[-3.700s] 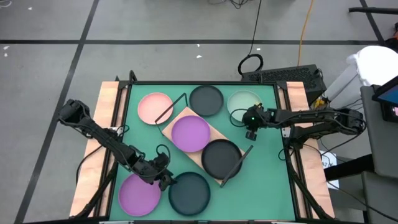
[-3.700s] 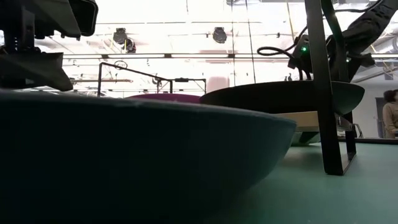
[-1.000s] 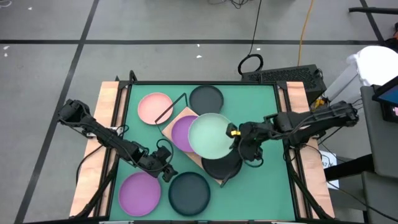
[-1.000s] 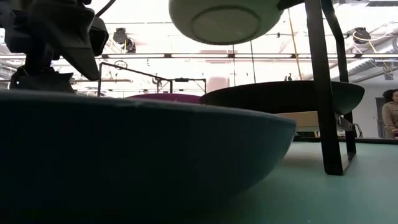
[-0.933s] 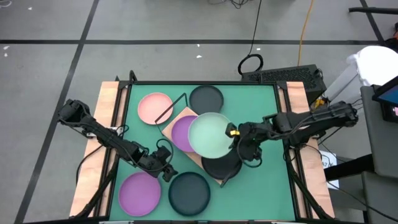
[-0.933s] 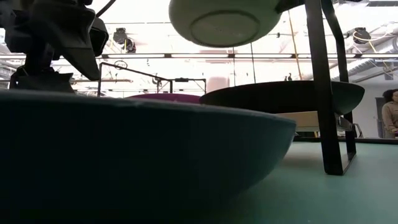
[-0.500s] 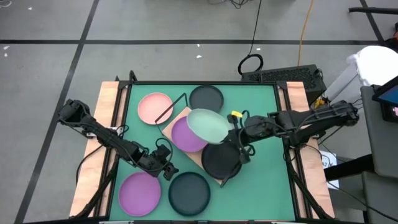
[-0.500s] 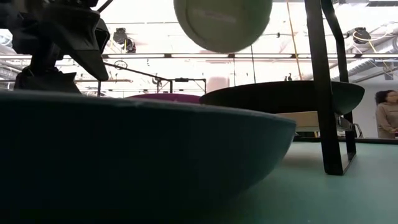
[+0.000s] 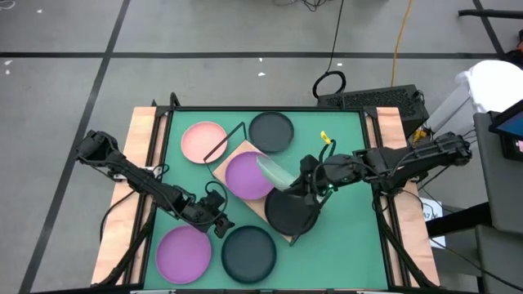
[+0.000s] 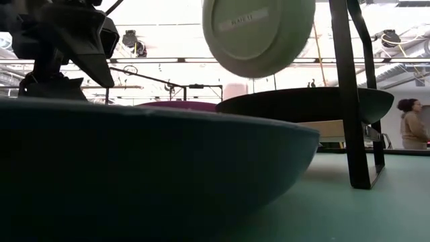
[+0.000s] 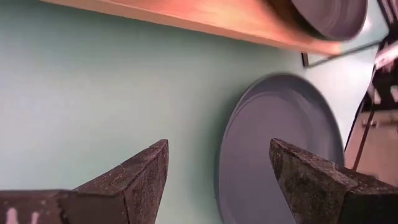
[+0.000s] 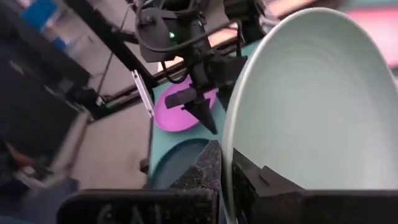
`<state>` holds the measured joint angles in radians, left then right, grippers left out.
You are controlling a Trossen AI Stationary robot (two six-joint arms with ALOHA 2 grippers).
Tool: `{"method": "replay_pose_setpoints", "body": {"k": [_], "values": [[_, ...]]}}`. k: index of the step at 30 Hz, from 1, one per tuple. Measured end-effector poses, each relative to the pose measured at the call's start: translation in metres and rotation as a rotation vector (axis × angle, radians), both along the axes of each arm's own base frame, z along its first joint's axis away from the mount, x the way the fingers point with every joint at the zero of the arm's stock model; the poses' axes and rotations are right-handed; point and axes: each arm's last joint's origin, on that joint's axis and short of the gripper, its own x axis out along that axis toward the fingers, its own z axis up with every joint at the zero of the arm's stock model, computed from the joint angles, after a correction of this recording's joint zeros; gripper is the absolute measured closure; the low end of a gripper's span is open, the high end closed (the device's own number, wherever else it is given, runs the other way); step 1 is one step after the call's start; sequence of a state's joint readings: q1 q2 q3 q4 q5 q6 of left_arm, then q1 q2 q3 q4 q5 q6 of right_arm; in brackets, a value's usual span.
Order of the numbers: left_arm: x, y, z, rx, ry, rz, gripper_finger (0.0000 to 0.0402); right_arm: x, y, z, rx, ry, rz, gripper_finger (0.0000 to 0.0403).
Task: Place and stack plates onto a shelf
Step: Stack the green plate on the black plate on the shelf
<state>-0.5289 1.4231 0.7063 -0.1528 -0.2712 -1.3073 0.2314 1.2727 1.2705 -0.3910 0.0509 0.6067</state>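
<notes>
While your right pincer [image 9: 296, 186] is clamping the pale grey-green round plate [image 9: 275, 172] tilted on edge above the light wood shelf [image 9: 222, 167], your left pincer [image 9: 222, 226] is waiting wide open, empty, beside the dark grey plate [image 9: 249, 252] on the green bench [image 9: 347, 237].

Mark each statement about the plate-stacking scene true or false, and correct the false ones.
1. The right gripper holds the grey-green plate tilted on edge. True.
2. The left gripper is shut on a plate. False: it is open and holds nothing.
3. A purple plate lies on the shelf. True.
4. The pink plate lies on the shelf. False: it lies on the mat beside it.
</notes>
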Motion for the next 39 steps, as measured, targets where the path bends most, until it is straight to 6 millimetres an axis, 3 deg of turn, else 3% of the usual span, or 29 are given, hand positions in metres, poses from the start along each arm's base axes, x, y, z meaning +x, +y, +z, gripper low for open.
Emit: {"method": "replay_pose_setpoints", "body": {"k": [11,28,39], "values": [[0.001,0.002,-0.001,0.034,0.012,-0.087,0.0117,0.018,0.007,-0.026,0.158,0.152,-0.1,0.04],[0.0,0.002,-0.001,0.072,0.017,-0.135,0.0117,0.006,0.027,-0.038,0.14,0.287,-0.093,0.0402],[0.0,0.002,-0.001,0.075,0.021,-0.136,0.0117,0.0,0.026,-0.044,0.103,0.371,-0.097,0.0402]]}}
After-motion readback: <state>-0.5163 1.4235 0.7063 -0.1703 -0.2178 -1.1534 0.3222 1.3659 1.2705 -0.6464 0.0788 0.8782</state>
